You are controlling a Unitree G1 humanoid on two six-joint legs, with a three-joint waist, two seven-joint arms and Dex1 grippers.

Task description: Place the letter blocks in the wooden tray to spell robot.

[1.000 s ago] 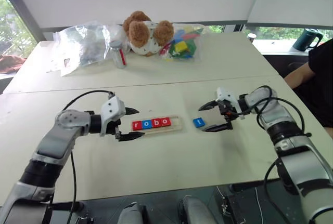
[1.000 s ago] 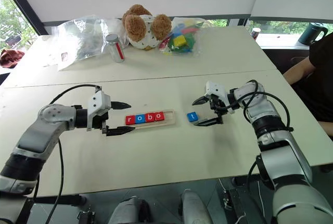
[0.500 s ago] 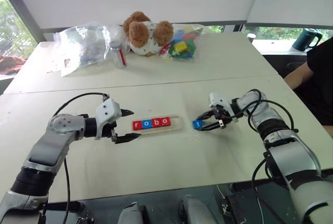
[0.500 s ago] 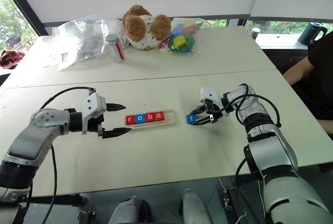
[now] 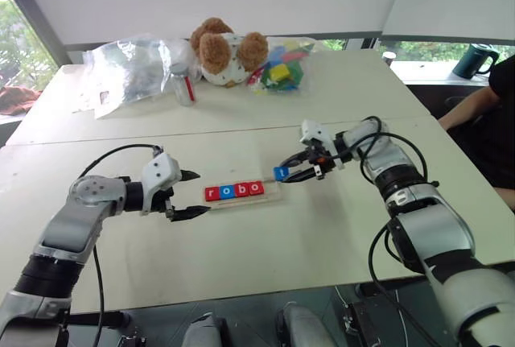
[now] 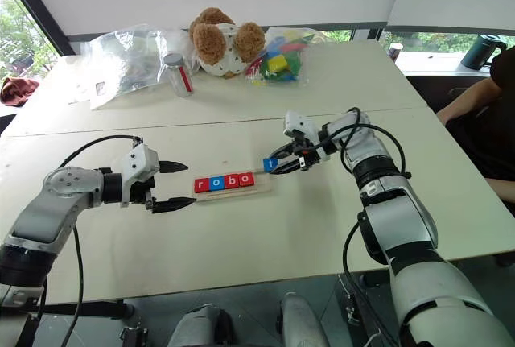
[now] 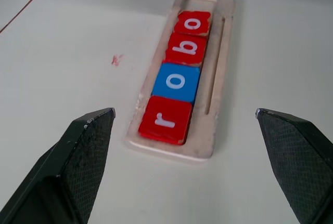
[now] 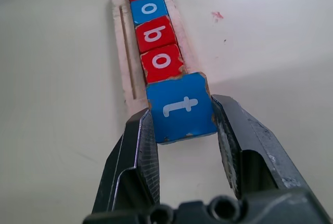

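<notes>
So this was basically the last step: four tiles already sat in the wooden tray (image 5: 273, 195) reading r (image 7: 165, 120), o (image 7: 176, 82), b (image 7: 186, 50), o (image 7: 193, 23), and only the t was left. Nearest the robot, the left claw (image 5: 192, 195) hung just off the r end of the tray with its fingers spread wide and nothing in them, so it looked like it was just waiting. A bit further out, the right claw (image 8: 183, 118) was clamped on the blue t block (image 8: 181, 106), one finger on each side edge, holding it just above the tabletop (image 5: 338, 242) right at the tray's free end, next to the second o. I'd say the next move needed the t lined up square with the row, lowered into that empty slot and then let go gently, without nudging the red o beside it. Way at the back sat a teddy bear (image 5: 225, 47), some plastic bags (image 5: 129, 69) and a bag of colored toy blocks (image 5: 280, 65), none of it involved.
</notes>
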